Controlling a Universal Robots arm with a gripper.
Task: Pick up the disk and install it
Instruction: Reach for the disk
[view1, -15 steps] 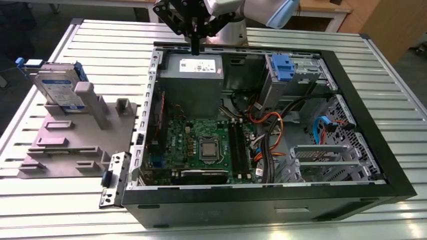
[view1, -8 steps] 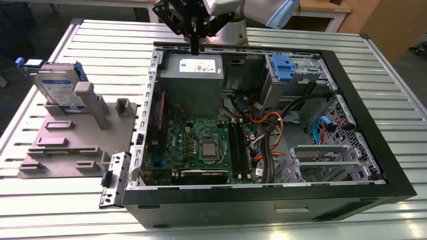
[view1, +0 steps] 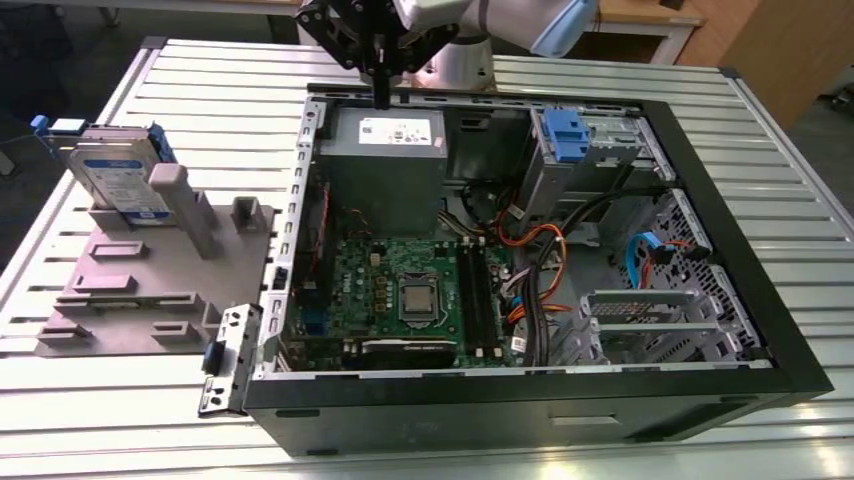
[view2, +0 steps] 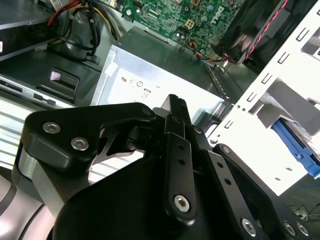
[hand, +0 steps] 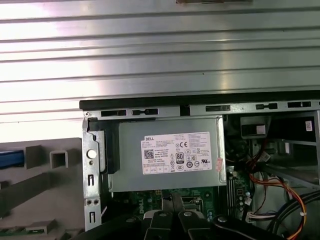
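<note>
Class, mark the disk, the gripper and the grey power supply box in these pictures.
the disk (view1: 118, 172): exterior view, on its labelled face.
the gripper (view2: 175, 104): second wrist view, at its fingertips.
the grey power supply box (hand: 176, 153): first wrist view, on its white sticker.

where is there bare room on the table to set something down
Bare slats of the table lie on the camera side of the grey stand, along the exterior view's right of the computer case, and behind the case's back wall. Crowded: the stand, holding the disk on edge, and the case interior, packed with a circuit board and cables.
</note>
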